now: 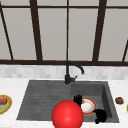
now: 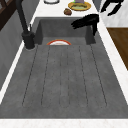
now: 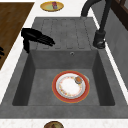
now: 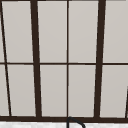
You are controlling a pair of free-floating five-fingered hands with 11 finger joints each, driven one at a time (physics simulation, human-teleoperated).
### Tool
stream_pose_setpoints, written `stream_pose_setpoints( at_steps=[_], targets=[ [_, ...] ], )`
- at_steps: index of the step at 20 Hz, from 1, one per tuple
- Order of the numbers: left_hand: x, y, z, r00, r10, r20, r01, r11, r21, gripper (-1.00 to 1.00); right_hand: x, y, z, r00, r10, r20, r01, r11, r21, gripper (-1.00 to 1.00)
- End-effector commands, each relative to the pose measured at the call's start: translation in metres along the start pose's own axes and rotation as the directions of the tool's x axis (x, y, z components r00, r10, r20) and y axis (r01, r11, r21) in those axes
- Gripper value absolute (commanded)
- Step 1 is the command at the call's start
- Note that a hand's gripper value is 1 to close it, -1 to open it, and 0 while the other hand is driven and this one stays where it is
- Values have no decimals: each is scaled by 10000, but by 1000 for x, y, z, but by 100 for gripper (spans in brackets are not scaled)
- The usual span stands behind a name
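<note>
A white plate with a red-orange rim (image 1: 90, 110) (image 3: 58, 94) lies flat on the bottom of the sink basin (image 3: 40, 82), with a small brown morsel (image 3: 78, 80) on its far side. My left hand (image 1: 78, 99) (image 3: 37, 37) (image 2: 85, 21) hovers open above the basin's front left corner, fingers straight and pointing toward the faucet side, holding nothing. My right hand (image 1: 100, 115) (image 2: 112, 6) hangs open at the basin's front edge, just right of the plate, with nothing in it. A big red ball (image 1: 67, 115) sits low in the front view before the sink's front edge.
A black faucet (image 1: 68, 75) (image 3: 100, 37) rises behind the sink, at the join of basin and ribbed drainboard (image 2: 65, 75). A yellow-rimmed plate (image 1: 7, 108) (image 3: 45, 6) with food rests on the left counter. A small brown item (image 1: 119, 100) lies on the right counter.
</note>
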Motion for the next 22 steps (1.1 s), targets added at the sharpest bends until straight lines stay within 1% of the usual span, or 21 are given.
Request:
stream_pose_setpoints(
  at_steps=[1, 3, 4, 5, 6, 7, 11, 14, 15, 16, 17, 19, 20, 22],
  targets=[
    [-9, -1, 1, 9920, 1259, 119, -1259, 9920, 48, -100, 0, 0, 0, 10000, 0, 0, 0, 10000, 0, 0],
    [-17, -1, 2, 9866, 1632, 50, -1632, 9865, 93, -100, 0, 0, 0, 10000, 0, 0, 0, 10000, 0, 0],
    [-25, -2, 2, 9863, 1652, -6, -1652, 9862, 114, -100, 0, 0, 0, 10000, 0, 0, 0, 10000, 0, 0],
    [-35, -1, -1, 9879, 1550, -72, -1549, 9878, 131, -100, 0, 0, 0, 10000, 0, 0, 0, 10000, 0, 0],
    [-43, -1, -4, 9888, 1493, -68, -1493, 9888, 83, -100, 0, 0, 0, 10000, 0, 0, 0, 10000, 0, 0],
    [-51, -1, -4, 9888, 1491, -64, -1490, 9888, 75, -100, 0, 0, 0, 10000, 0, 0, 0, 10000, 0, 0],
    [-84, -5, -7, 9879, 1549, -51, -1549, 9879, 114, -100, 0, 0, 0, 10000, 0, 0, 0, 10000, 0, 0],
    [-106, -20, -14, 9851, 1719, -62, -1718, 9850, 143, -100, 0, 0, 0, 10000, 0, 0, 0, 10000, 0, 0],
    [-110, -21, -16, 9816, 1911, -24, -1909, 9811, 314, -100, 0, 0, 0, 10000, 0, 0, 0, 10000, 0, 0],
    [-115, -22, -16, 9787, 2053, -21, -2050, 9781, 357, -100, 0, 0, 0, 10000, 0, 0, 0, 10000, 0, 0],
    [-119, -24, -16, 9740, 2266, -15, -2264, 9733, 366, -100, 0, 0, 0, 10000, 0, 0, 0, 10000, 0, 0],
    [-129, -28, -16, 9658, 2594, -5, -2592, 9653, 316, -100, 0, 0, 0, 10000, 0, 0, 0, 10000, 0, 0],
    [-135, -30, -16, 9622, 2723, -8, -2722, 9618, 295, -100, 0, 0, 0, 10000, 0, 0, 0, 10000, 0, 0],
    [-149, -36, -16, 9564, 2919, -50, -2917, 9562, 254, -100, 0, 0, 0, 10000, 0, 0, 0, 10000, 0, 0]
  ],
)
